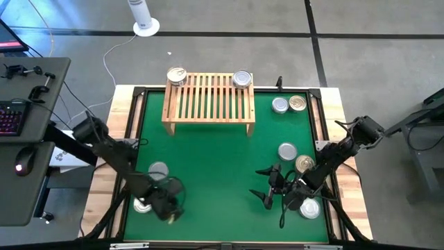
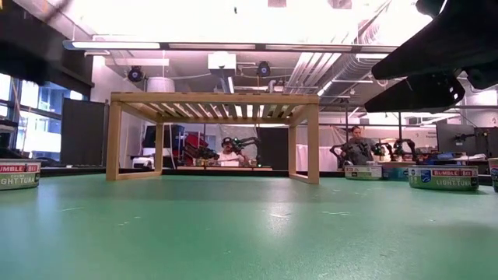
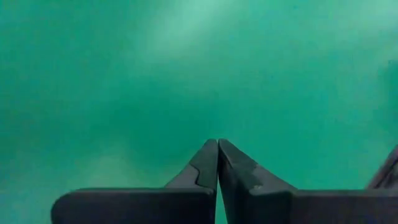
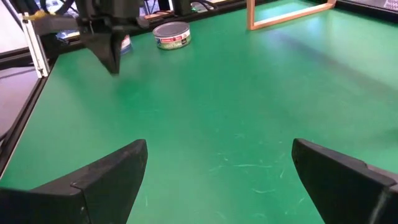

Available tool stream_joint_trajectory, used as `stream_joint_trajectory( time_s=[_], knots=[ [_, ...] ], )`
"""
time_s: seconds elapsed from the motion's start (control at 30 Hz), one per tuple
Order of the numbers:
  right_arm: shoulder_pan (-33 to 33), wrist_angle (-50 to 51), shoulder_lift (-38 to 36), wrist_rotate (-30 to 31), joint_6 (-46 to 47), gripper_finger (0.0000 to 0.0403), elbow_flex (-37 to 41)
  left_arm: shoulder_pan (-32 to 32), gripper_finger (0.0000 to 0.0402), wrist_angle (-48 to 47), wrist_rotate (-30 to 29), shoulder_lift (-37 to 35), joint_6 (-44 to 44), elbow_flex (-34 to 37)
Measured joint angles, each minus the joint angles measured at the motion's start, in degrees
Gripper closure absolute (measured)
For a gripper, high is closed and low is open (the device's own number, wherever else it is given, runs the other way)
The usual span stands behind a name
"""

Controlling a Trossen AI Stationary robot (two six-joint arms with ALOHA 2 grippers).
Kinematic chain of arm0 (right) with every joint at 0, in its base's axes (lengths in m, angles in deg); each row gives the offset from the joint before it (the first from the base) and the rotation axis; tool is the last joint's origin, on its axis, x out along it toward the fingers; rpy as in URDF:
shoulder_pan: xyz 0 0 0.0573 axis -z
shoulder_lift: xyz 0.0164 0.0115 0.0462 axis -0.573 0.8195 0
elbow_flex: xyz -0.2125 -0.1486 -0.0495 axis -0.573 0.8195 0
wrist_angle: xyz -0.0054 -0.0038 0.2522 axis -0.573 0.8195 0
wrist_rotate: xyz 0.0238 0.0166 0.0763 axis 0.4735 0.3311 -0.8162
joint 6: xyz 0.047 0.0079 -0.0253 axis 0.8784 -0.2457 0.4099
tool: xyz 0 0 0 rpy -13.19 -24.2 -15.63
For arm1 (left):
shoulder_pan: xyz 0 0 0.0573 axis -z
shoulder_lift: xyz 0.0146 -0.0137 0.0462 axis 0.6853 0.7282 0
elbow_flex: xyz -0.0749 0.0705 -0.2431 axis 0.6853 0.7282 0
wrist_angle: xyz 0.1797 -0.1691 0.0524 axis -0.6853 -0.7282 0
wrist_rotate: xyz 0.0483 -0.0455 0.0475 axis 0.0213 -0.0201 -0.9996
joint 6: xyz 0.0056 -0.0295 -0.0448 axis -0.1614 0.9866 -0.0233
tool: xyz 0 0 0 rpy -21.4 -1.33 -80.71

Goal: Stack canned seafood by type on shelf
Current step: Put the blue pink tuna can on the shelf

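The light-wood shelf (image 1: 208,97) stands at the far middle of the green mat on its side legs (image 2: 117,140). A gold tin (image 1: 177,75) sits on its left end and a silver tin (image 1: 241,78) on its right end. More tins lie flat on the mat: two at the far right (image 1: 279,105), two at mid right (image 1: 287,151), one by my right arm (image 1: 309,208), and two at the near left (image 1: 158,170). My left gripper (image 1: 170,212) is shut and empty, pointing down beside the near-left tins (image 4: 171,34). My right gripper (image 4: 219,155) stands open and empty.
The mat's middle (image 1: 215,160) is bare between the two grippers. A dark frame (image 1: 132,125) borders the mat. People and other arms show in the room beyond the shelf (image 2: 229,152). A desk with a keyboard (image 1: 10,118) stands off to the left.
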Motion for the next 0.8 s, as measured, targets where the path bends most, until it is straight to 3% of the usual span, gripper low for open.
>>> stream_joint_trajectory(
  time_s=[0.17,0.3,0.53,0.67,0.8],
  knots=[
    [0.00,-0.40,0.00,-0.15,0.03,0.0009,0.00,-4.72,0.0401,6.41,-1.93,1.08,-10.25,-1.84],
    [0.00,-0.61,-0.02,-0.24,0.02,0.0009,0.00,-4.59,0.0401,-6.55,4.01,-0.76,-10.41,-7.32],
    [0.02,-0.61,-0.02,-0.04,-0.04,0.0009,0.00,-0.30,0.0401,-38.22,19.02,-2.20,-0.31,-14.85],
    [0.02,-0.61,-0.01,0.20,-0.50,0.0009,0.00,1.13,0.0401,-45.65,23.81,-2.18,2.68,-12.93],
    [0.02,-0.61,-0.02,0.20,-0.55,0.0009,0.00,1.41,0.0401,-42.69,25.90,-2.16,3.25,-8.49]
  ],
)
